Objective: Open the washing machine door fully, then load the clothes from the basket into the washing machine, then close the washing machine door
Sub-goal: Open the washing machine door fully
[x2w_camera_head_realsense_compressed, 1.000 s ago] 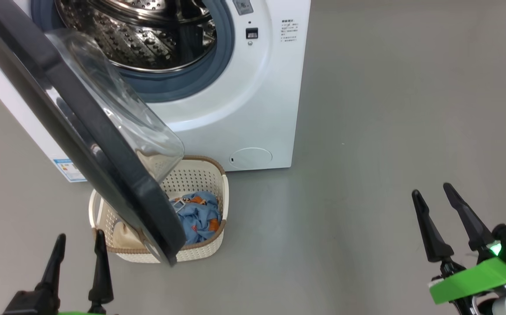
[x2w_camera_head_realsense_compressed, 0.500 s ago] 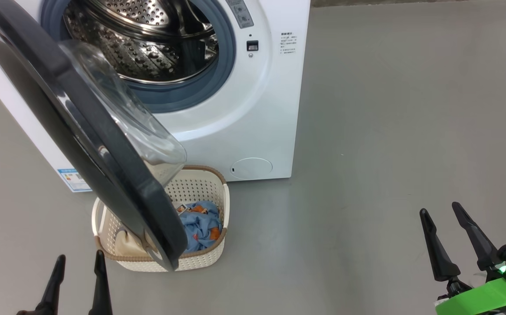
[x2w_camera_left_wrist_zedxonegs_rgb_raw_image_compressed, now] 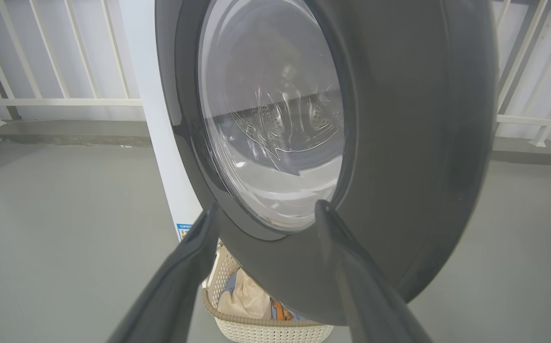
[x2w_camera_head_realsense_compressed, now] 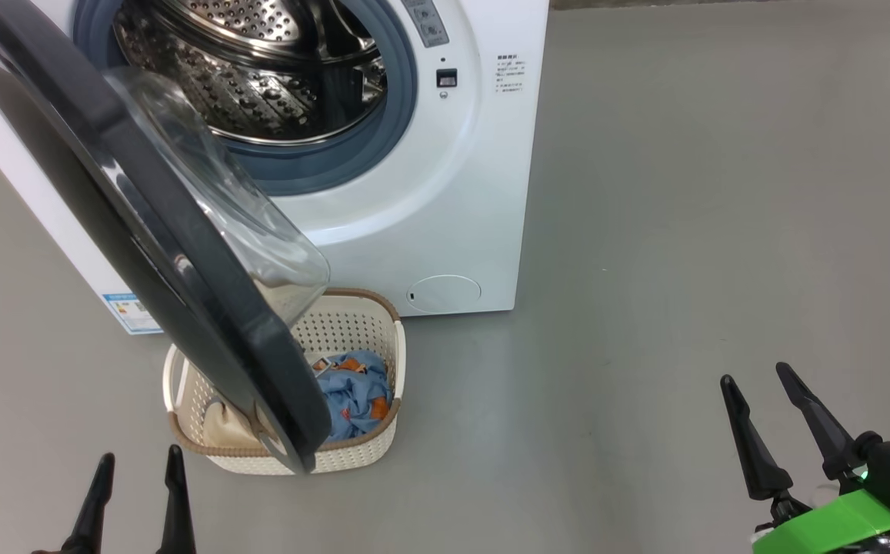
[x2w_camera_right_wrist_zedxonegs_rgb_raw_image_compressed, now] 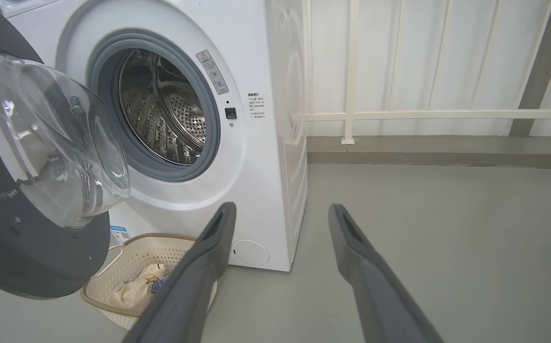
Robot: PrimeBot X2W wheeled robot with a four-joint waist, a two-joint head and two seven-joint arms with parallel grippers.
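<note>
Grey floor, white railing. Only the camera and both grippers have shifted: the washing machine door still hangs half-open just ahead of the empty, wide-open left gripper, overhanging the basket; right gripper likewise. Opening looks unfinished.

Washing machine: white front-loader, upright on the grey floor. Steel perforated drum exposed and bare, ringed by a blue-grey gasket.

Washing machine door: glossy black, clear domed porthole, swung out on its left hinge and overhanging the basket.

Basket: cream, perforated, brown rim, on the floor just before the machine's lower front.

Clothes: blue printed garment and cream garment, both crumpled inside the basket.
</note>
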